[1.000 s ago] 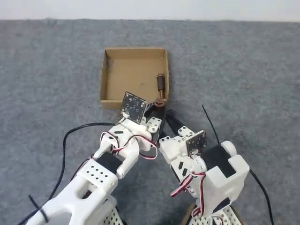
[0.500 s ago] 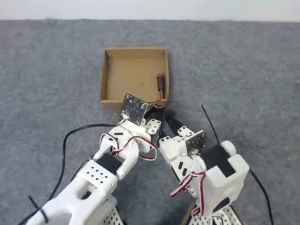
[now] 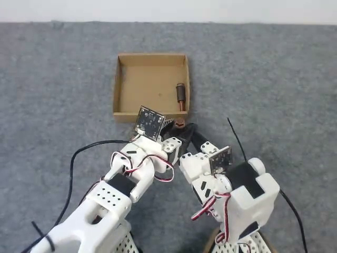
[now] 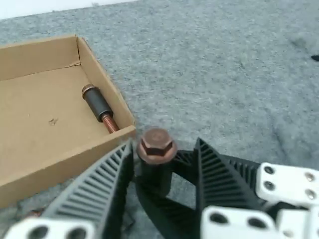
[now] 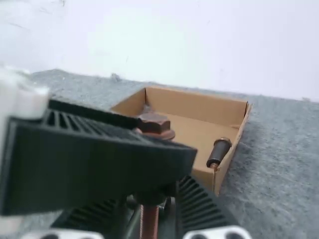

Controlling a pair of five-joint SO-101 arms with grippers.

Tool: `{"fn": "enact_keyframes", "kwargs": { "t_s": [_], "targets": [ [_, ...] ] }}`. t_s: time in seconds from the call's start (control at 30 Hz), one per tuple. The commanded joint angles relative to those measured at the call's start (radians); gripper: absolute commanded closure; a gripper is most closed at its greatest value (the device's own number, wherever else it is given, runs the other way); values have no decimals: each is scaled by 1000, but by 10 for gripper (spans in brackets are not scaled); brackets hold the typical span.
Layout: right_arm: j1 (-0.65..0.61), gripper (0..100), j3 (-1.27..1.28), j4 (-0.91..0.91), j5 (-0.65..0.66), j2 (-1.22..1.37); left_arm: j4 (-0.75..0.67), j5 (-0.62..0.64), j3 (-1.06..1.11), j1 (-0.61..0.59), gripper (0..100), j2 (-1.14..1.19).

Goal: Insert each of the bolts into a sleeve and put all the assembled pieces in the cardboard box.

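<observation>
Your two arms meet just short of the cardboard box (image 3: pixel 115 84), at its near right corner. Between them a copper bolt (image 4: pixel 156 144) stands upright, six-sided head on top. Its shaft runs down through a dark sleeve (image 4: pixel 155 177), and the whole piece seems to be carried above the grey counter (image 3: pixel 274 79). The left tool (image 4: pixel 165 149) sits around the sleeve, and the right tool (image 5: pixel 149 219) sits lower, around the bare threaded end. The right tool is the one actually clenched on the piece, since nothing else appears to support it. What matters for your coming move is direction. The box lies straight ahead of the piece, away from the robot's bases, with only the low near wall between the bolt and the box floor. The piece's long axis is vertical, while the finished piece (image 3: pixel 180 95) already inside lies flat along the right wall. The left tool looks nearer to the box, but the right one, holding the piece, probably suits the carry over that wall, and the piece will likely need tipping to lie flat.
</observation>
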Motion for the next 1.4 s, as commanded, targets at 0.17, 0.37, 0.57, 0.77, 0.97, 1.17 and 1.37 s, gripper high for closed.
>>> {"fn": "enact_keyframes", "kwargs": {
  "t_s": [0.17, 0.37, 0.57, 0.77, 0.97, 1.17, 1.37],
  "targets": [
    [12, 992, 18, -1, 15, -10, -12, 0, -18, -5, 809, -77],
    [12, 992, 18, -1, 15, -10, 192, 0, -19, -5, 809, -350],
    [13, 992, 18, -1, 15, -10, 394, 0, -15, -6, 812, -634],
    [19, 992, 18, -1, 15, -10, 582, -3, -15, -29, 812, -844],
    [35, 992, 17, -1, 15, -10, 672, -5, -22, -239, 812, -982],
    [35, 992, 18, -1, 15, -10, 681, -2, -2, -471, 812, -971],
    [35, 992, 21, -1, 15, -10, 681, 0, 71, -629, 812, -971]
  ]
}}
